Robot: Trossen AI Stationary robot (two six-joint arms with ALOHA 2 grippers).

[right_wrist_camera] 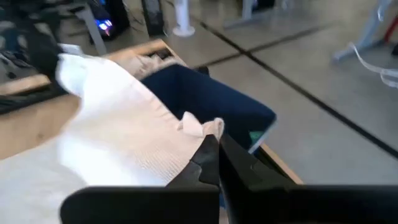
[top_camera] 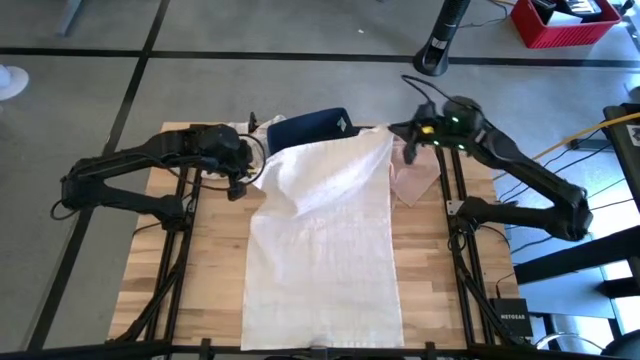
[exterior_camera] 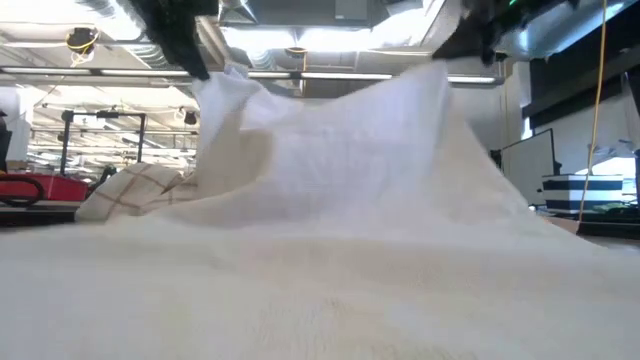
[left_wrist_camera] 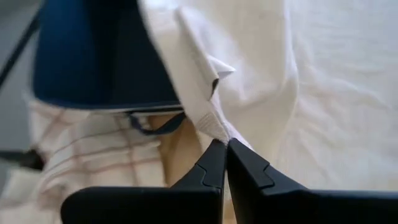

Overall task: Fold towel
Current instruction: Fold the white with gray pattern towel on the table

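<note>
We see the towel spread down the table, its far edge lifted. The left gripper pinches the far-left corner, the right gripper the far-right one, near a navy bin.

My two arms are dark, near-black, built of slender tubular links joined by bulkier rounded housings. A thin black cable loops off my left arm near its wrist; another arcs above the wrist of my right arm, where small green and amber lights glow on the housing. My left tool ends in two matte black, wedge-shaped fingers with stepped inner faces. My right tool has the same angular black fingers.
</note>
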